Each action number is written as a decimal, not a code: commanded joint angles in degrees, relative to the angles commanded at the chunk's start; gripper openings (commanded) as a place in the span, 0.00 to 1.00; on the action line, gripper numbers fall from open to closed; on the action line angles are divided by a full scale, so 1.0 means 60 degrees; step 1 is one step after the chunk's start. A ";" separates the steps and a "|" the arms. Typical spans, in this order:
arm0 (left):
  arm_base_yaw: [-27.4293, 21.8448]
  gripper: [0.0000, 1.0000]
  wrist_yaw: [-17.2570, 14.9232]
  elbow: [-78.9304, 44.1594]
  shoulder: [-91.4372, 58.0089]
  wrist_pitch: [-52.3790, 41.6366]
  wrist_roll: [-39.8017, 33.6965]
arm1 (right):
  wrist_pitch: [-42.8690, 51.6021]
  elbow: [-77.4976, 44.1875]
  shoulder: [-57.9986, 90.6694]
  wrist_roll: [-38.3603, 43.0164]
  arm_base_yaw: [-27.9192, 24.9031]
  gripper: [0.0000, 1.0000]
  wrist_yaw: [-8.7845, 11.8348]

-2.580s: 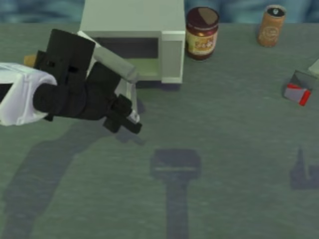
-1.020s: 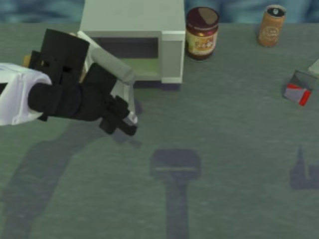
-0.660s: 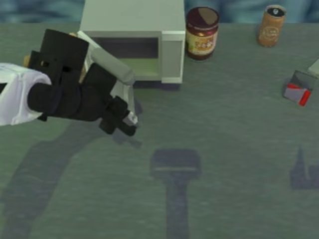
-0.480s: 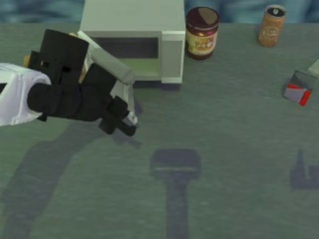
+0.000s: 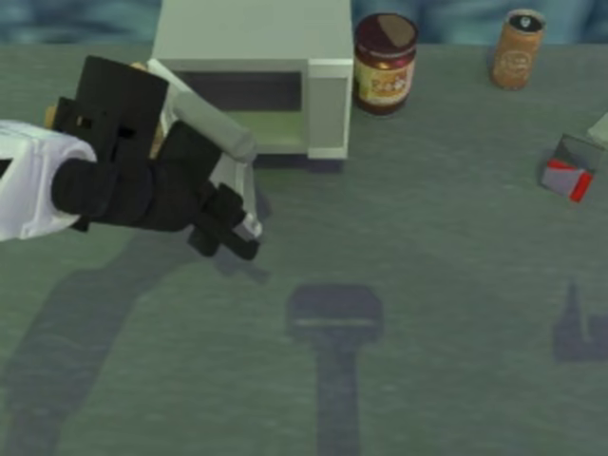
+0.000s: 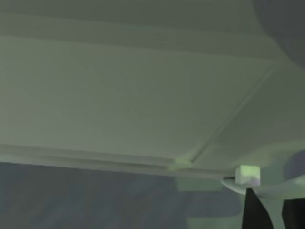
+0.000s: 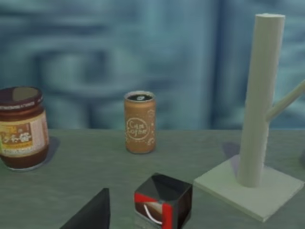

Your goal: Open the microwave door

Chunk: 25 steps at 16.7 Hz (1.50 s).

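One change: microwave door [image 5: 220,128] swung a little further toward table's left than 2.6 s ago; almost no motion over the last second.
Door position: hinged at left front corner of microwave [image 5: 252,43], angled outward toward table's near side, free edge near left gripper; cavity exposed and unobstructed.
Microwave position: far edge of table [image 5: 427,285], left of centre, control strip on its right front.
Left gripper [image 5: 237,228]: at door's free edge, low and just in front of it; in left wrist view, door panel [image 6: 133,95] fills frame with dark fingers [image 6: 255,214] just under its corner; cannot tell whether spread or pinching.
Right gripper: not in top view; only a dark fingertip [image 7: 93,214] in right wrist view, parked over table's right side, state not readable.
Meaning for task: door judged well open, swing apparently levelling off; task close to done.
Surroundings: jar [image 5: 385,62] just right of microwave, can [image 5: 517,47] further right, red-and-black box [image 5: 567,169] near right edge, white stand [image 7: 257,119] in right wrist view.
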State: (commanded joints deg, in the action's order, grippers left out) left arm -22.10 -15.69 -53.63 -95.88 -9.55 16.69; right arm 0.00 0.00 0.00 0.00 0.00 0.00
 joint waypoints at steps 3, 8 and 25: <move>0.0000 0.00 0.0000 0.0000 0.0000 0.0000 0.0000 | 0.0000 0.0000 0.0000 0.0000 0.0000 1.00 0.0000; 0.0000 0.00 0.0000 0.0000 0.0000 0.0000 0.0000 | 0.0000 0.0000 0.0000 0.0000 0.0000 1.00 0.0000; 0.0229 0.00 -0.0370 0.0058 0.0076 -0.0164 0.0496 | 0.0000 0.0000 0.0000 0.0000 0.0000 1.00 0.0000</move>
State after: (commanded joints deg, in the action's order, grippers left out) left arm -20.72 -17.91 -53.28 -95.43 -10.54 19.67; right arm 0.00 0.00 0.00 0.00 0.00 0.00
